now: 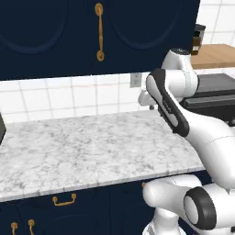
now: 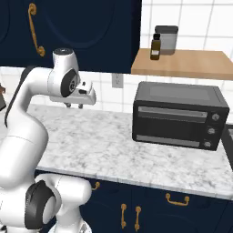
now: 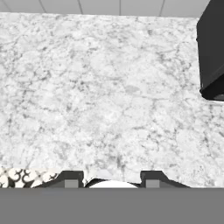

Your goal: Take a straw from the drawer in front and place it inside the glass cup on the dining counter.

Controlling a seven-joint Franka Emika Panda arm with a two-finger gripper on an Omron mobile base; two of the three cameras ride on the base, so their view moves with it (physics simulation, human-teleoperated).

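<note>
Dark fingertips of the tool (image 3: pixel 112 178) stand apart and empty, pointing down at the marble counter (image 3: pixel 100 96). From the right base camera, the tool (image 2: pixel 73 105) hangs high over the counter's front part, away from the tiled wall. A black toaster oven (image 2: pixel 178 116) sits at three o'clock from it, under a wooden shelf (image 2: pixel 182 63) carrying a dark bottle (image 2: pixel 155 48) and a grey canister (image 2: pixel 166 40). A navy drawer (image 2: pixel 177 200) with a small brass bow handle lies closed below the counter at five o'clock. Navy wall cabinets (image 1: pixel 69 32) hang above.
</note>
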